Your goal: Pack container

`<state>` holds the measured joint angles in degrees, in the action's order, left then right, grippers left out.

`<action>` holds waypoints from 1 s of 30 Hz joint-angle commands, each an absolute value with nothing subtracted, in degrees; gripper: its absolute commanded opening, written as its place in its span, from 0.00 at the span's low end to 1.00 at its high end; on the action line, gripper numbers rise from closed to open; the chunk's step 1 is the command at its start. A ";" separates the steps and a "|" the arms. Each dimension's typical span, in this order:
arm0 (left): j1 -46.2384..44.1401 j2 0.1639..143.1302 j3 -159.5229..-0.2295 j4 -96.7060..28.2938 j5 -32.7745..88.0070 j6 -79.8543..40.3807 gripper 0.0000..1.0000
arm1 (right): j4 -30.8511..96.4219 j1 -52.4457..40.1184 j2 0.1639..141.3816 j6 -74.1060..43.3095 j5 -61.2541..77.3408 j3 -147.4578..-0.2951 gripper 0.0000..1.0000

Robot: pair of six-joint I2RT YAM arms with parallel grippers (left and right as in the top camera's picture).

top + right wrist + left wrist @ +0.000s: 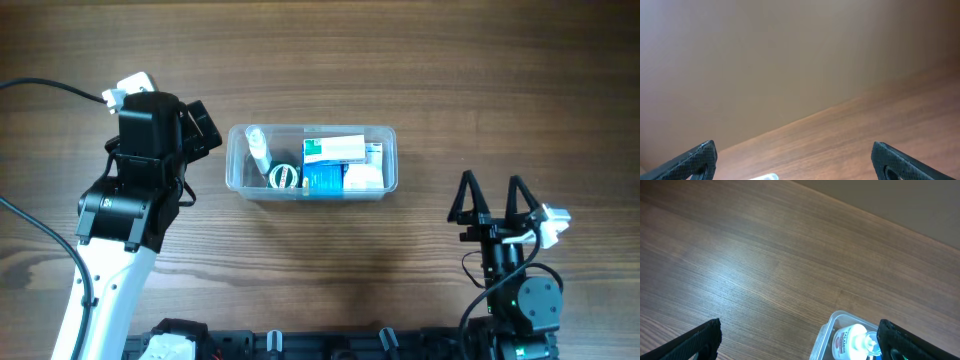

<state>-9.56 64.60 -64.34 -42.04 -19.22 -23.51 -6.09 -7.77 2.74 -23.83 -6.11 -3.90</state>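
Note:
The clear container (233, 165) lies in the middle of the table. Inside it are a small white bottle (258, 148), a green-and-white roll (284, 177), a green-and-white box (333, 149), a blue box (323, 178) and a white box (365, 178). My left gripper (207, 128) hangs open just left of the container's left end, holding nothing. In the left wrist view the container's corner (826, 330) and the bottle (850, 340) show between the wide fingers (700, 340). My right gripper (492, 195) stands open and unladen to the container's right, nearer the front.
Bare wooden tabletop (400, 60) surrounds the container. A black cable (50, 88) runs in from the far left. The arm bases and a black rail (300, 345) line the front edge. The right wrist view shows mostly wood (880, 125) and a wall.

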 commanded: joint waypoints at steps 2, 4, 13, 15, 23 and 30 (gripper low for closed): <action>-9.19 64.29 -64.51 -41.87 -19.35 -24.49 1.00 | -6.33 -7.79 0.21 -14.94 -4.19 -3.16 1.00; -9.19 64.29 -64.51 -41.87 -19.35 -24.47 1.00 | -6.17 -7.79 0.21 -15.11 -4.12 -1.61 1.00; -9.19 64.29 -64.51 -41.89 -19.35 -24.47 1.00 | -0.75 -7.79 1.06 -17.12 -2.90 -0.30 1.00; -9.19 64.29 -64.51 -41.87 -19.35 -24.47 1.00 | -0.75 -7.79 1.45 -17.12 -2.90 -0.30 1.00; -9.19 64.29 -64.51 -41.89 -19.35 -24.49 1.00 | -0.75 -7.79 1.56 -17.10 -2.90 -0.30 1.00; -9.19 64.29 -64.51 -41.87 -19.35 -24.47 1.00 | -0.75 -7.79 1.56 -17.10 -2.90 -0.30 1.00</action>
